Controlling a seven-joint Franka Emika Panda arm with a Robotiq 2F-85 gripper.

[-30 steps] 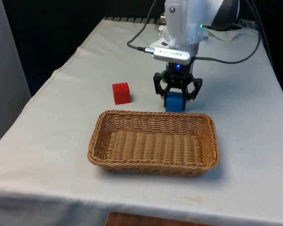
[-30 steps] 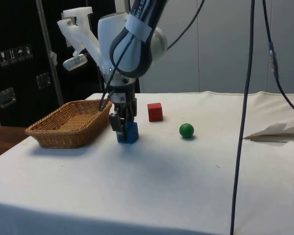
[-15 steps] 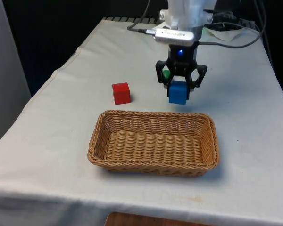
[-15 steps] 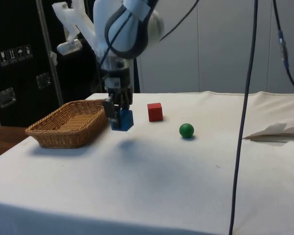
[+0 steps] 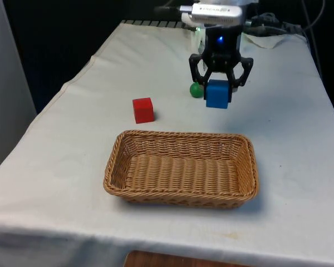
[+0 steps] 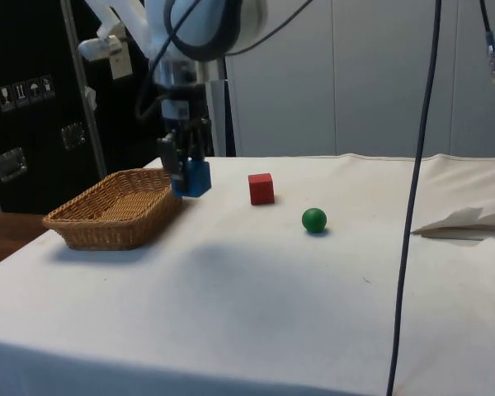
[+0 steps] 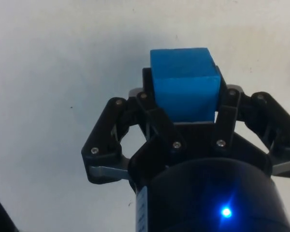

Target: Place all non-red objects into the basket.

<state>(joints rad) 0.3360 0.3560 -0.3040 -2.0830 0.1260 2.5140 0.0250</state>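
White cloth covers the worktop (image 5: 72, 144) from edge to edge, with dark cabinets off to one side. Going from the front view's left to its right, the small red cube (image 5: 143, 109) sits alone on the cloth and is none of my concern. Near it, closer to the front edge, lies the shallow rectangular woven wicker basket (image 5: 181, 196), with nothing in it. Beyond the basket's far rim a small green ball (image 5: 196, 90) rests on the cloth, just beside my load as the front camera sees it, though the side view puts it well apart from me. Furthest right I hang in the air: my black two-finger gripper (image 5: 218, 92) has its fingers (image 7: 230, 108) clamped on opposite faces of a bright blue cube (image 5: 217, 93), which is clear of the cloth and short of the basket's far rim, towards its right-hand end. In my judgement I am at the carry stage, with the ball yet to fetch. The danger is the rim: if I travel across too low, the cube's underside may catch the wicker and shove the light basket. Letting go early would drop the cube outside the wall, and releasing from too high could let it bounce out.
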